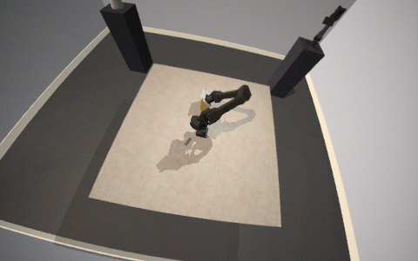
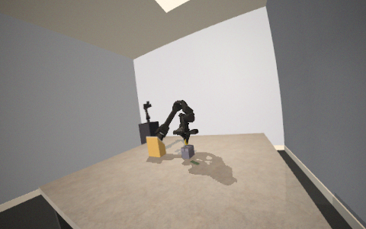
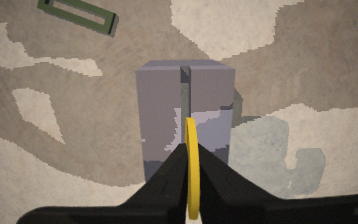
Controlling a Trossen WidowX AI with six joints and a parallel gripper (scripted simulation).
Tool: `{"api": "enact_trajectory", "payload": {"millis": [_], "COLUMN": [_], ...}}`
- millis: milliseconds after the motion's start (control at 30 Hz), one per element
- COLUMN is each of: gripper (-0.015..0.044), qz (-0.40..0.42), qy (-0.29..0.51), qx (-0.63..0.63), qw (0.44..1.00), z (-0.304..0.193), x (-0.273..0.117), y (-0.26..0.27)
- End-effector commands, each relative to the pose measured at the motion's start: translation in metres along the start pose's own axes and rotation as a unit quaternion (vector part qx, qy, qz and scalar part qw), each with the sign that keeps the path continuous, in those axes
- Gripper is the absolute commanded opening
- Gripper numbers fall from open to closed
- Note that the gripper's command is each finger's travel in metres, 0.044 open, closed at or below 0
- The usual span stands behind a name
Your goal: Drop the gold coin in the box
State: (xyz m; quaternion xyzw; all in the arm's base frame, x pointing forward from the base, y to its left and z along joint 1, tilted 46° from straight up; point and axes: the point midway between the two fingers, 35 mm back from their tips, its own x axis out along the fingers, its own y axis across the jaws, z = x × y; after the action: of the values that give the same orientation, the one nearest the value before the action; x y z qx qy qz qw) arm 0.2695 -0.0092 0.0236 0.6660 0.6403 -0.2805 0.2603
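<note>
The gold coin (image 3: 194, 170) is on edge between the fingertips of my gripper (image 3: 188, 150) (image 2: 186, 138), which is shut on it. The closed grey box (image 3: 160, 100) (image 2: 187, 152) is below. Its slot (image 3: 185, 95) runs up the wrist view; the coin lies nearly parallel to it, its far end slightly right of the slot's middle line. The coin appears above the lid; the exact gap is hard to tell. The fingers hide the near part of the lid. The dark-green holder (image 3: 92, 9) (image 1: 188, 141) (image 2: 194, 162) is empty, beyond the box to the upper left in the wrist view.
An orange block (image 2: 154, 147) (image 1: 204, 104) with a pale top stands near the arm's base, left of the box in the exterior view. Dark pedestals (image 1: 128, 39) (image 1: 297, 67) stand beyond the table's corners. The arm's shadow falls across the box and holder area.
</note>
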Motion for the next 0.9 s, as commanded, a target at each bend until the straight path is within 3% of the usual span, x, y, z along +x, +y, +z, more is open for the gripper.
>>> {"api": "enact_trajectory", "payload": {"millis": [0,800,867], "gripper": [0.0000,0.0000,0.0052], "qz": [-0.001,-0.001,0.000], "qy": [0.003,0.003,0.000], "qx": [0.003,0.003,0.000], "qw": [1.000,1.000,1.000], "z": [-0.0008,-0.0012,-0.0001], "x": [0.0035,0.0129,0.0098], "y": [-0.0006,-0.0009,0.0000]}}
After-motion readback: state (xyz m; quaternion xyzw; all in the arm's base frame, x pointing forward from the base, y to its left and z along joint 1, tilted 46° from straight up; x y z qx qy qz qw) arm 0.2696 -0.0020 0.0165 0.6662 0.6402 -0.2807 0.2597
